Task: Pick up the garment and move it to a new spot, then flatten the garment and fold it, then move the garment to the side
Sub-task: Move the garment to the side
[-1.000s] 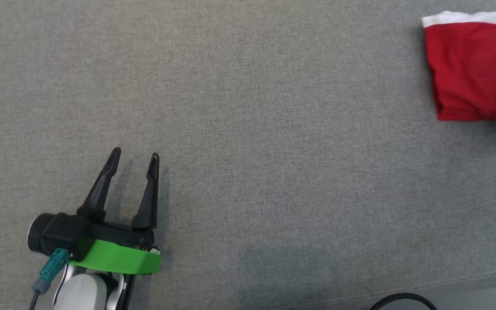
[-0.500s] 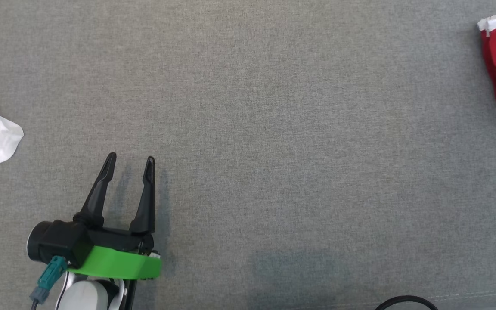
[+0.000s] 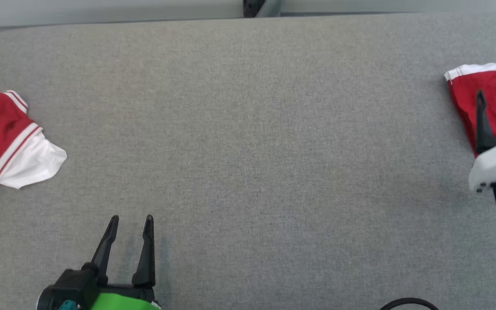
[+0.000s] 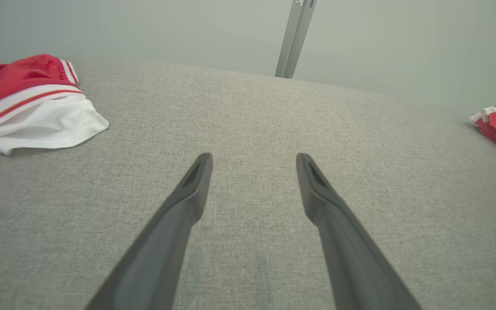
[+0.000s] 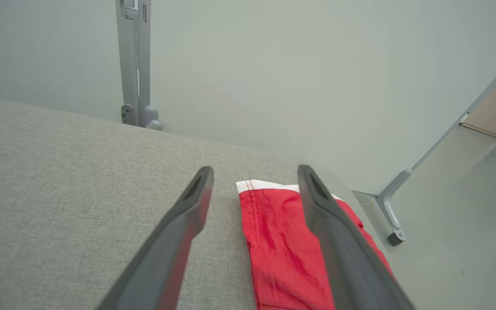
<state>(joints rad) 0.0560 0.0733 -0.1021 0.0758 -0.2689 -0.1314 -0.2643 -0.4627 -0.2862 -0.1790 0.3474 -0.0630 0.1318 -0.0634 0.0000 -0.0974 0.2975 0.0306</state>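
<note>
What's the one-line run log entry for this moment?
left gripper: open, empty | right gripper: open, over folded red garment | crumpled red-and-white garment: far left, untouched

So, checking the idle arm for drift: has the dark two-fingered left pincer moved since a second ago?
Yes. Against the crumpled red-and-white fabric garment, the left pincer sits nearer its side and further back toward the robot.
</note>
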